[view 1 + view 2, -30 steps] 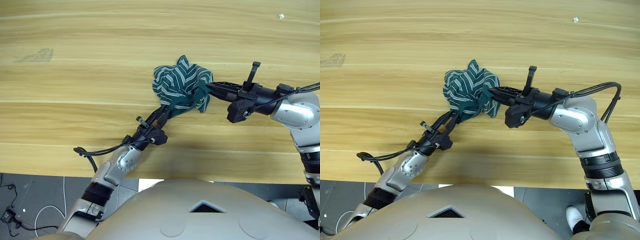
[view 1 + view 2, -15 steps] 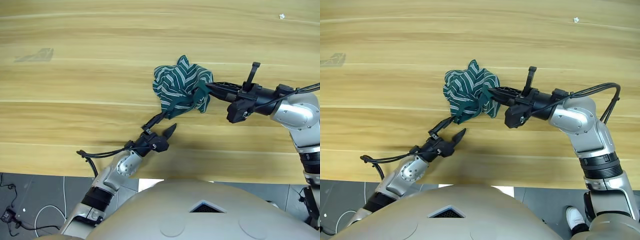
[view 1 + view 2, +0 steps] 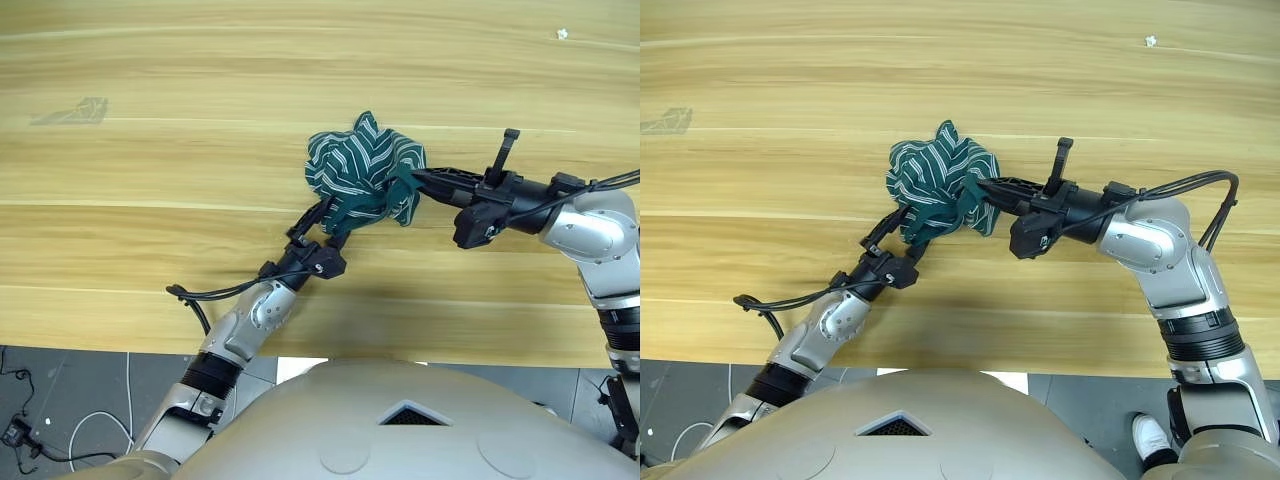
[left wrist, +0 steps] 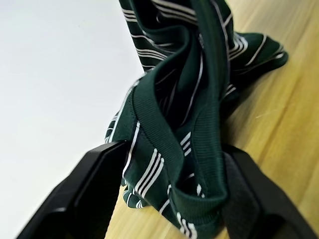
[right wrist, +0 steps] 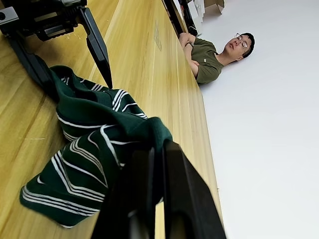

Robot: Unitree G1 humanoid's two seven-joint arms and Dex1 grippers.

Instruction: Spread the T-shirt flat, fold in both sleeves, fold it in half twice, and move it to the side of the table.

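T-shirt (image 3: pixel 362 175): dark green, thin white stripes, bunched in a crumpled heap. Not spread, no folds made. It sits about mid-table, slightly right of centre, well away from every edge. A ribbed dark band of the cloth hangs off the heap's near side.

Right pincer (image 3: pixel 415 178): comes in from the right, well above the table, tips at the heap's right edge. Jaws narrow, clamped on a gather of the striped fabric; the right wrist view shows cloth bunched over the tips (image 5: pixel 159 147) and draping down onto the wood.

Left pincer (image 3: pixel 322 222): comes in from the near-left, tips at the heap's near edge. Jaws wide. In the left wrist view the two black fingers (image 4: pixel 89 189) straddle the ribbed band, with cloth filling the gap between them. No clear squeeze on it; cannot tell if the pads press the fabric. The right wrist view shows the same spread fingers at the heap's near edge.

Table (image 3: pixel 200 80): light wood, long grain lines running left-right. Faint grey mark (image 3: pixel 75 110) far-left, well apart from the shirt. Small white scrap (image 3: pixel 563 33) far-right, near the far edge.

Below the table's near edge, on the left: dark floor with a loose white cable (image 3: pixel 70 425).
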